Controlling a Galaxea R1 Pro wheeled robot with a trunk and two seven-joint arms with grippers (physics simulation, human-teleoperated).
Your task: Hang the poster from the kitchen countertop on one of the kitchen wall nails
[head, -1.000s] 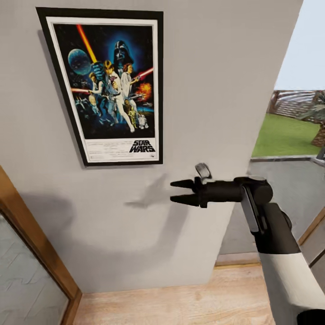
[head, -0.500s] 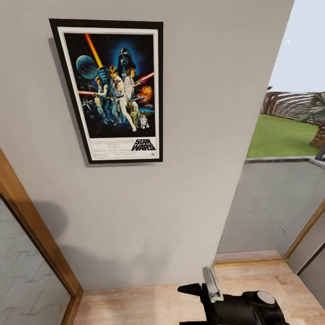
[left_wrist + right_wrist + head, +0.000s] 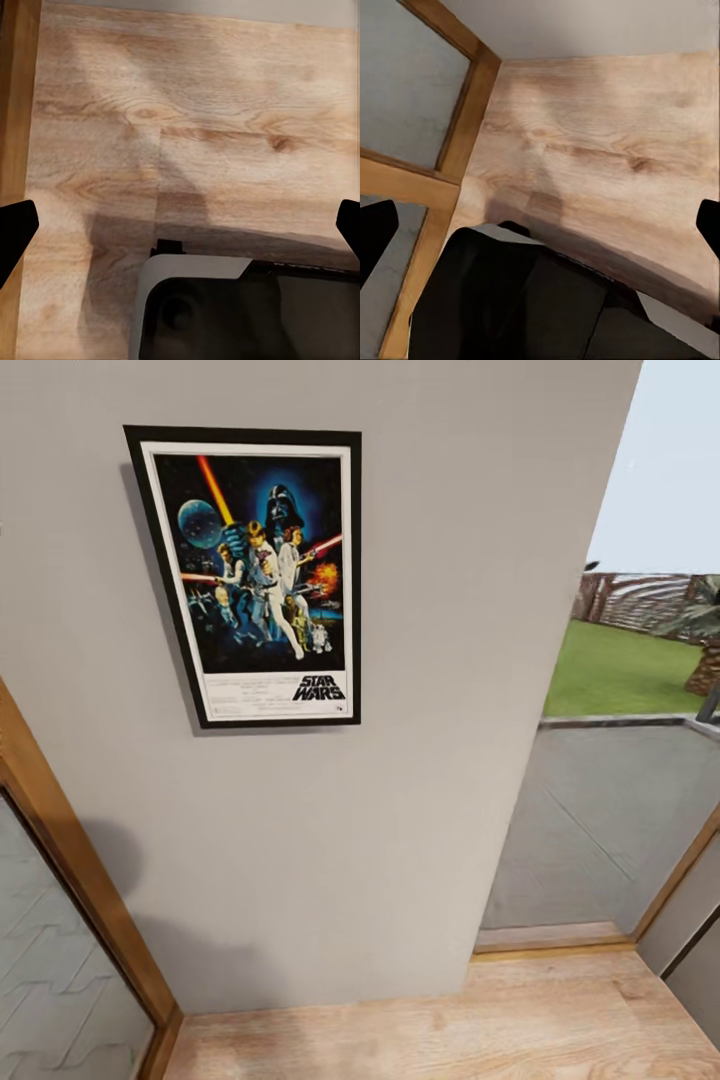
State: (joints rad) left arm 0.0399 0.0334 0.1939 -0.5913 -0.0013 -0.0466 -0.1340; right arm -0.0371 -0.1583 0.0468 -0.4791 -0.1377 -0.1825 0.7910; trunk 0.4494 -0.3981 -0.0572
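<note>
The Star Wars poster (image 3: 258, 575) hangs flat and upright on the pale grey wall (image 3: 430, 660), in the upper left of the head view, with nothing holding it. The wall nail is hidden. The kitchen countertop is out of view. In the left wrist view my left gripper (image 3: 180, 225) is open, its dark fingertips (image 3: 15, 234) wide apart over the wooden floor. My right gripper (image 3: 540, 225) is open too in the right wrist view, pointing down at the floor with nothing between its fingers.
A wooden door or window frame (image 3: 70, 870) runs down the left of the wall. To the right, an opening shows a grey terrace (image 3: 610, 820) and a lawn (image 3: 620, 665). Light wood flooring (image 3: 450, 1025) lies at the wall's foot. My own dark base (image 3: 510, 300) sits below the right gripper.
My right arm has dropped from just below the poster down out of the head view. The head camera has shifted slightly, so the poster sits a little lower in the picture.
</note>
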